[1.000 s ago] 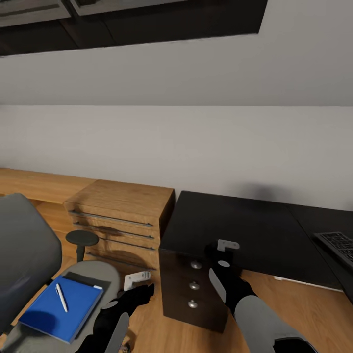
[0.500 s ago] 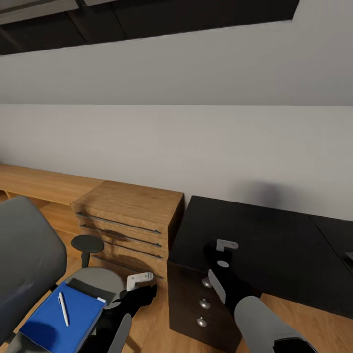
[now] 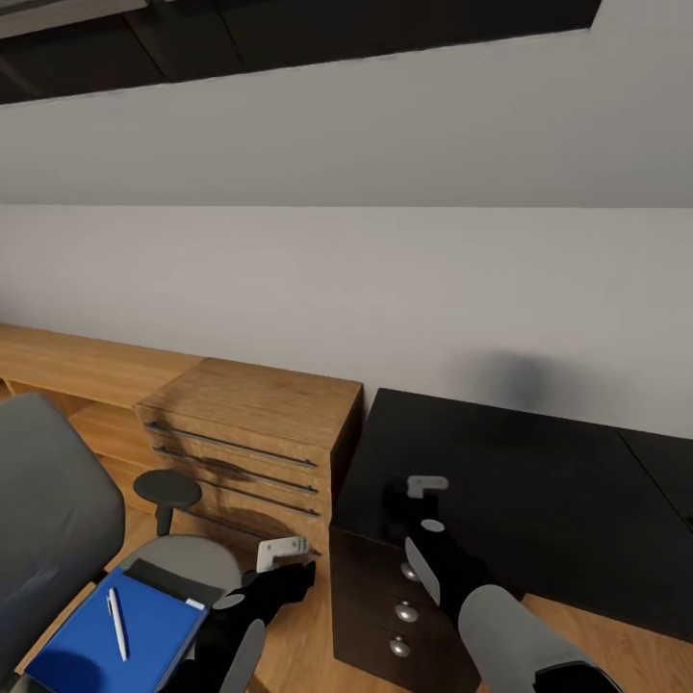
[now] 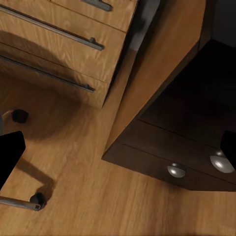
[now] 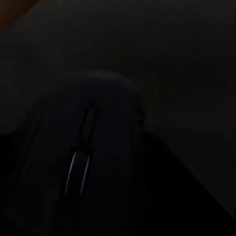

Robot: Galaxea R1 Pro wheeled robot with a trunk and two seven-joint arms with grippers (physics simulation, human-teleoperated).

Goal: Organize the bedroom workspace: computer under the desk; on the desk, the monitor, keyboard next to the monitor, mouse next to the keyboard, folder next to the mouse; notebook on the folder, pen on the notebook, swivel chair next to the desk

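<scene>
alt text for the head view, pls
A grey swivel chair holds a blue folder with a white pen on top. Beside it stand an oak drawer unit and the black desk, both arms reaching forward.

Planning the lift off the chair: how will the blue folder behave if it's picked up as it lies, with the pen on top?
The folder looks thin and flat, so it will probably flex if gripped by one edge. The pen lies loose on it and would likely roll off at any tilt. A dark notebook peeks from beneath; the folder may slide across it when pushed.
</scene>
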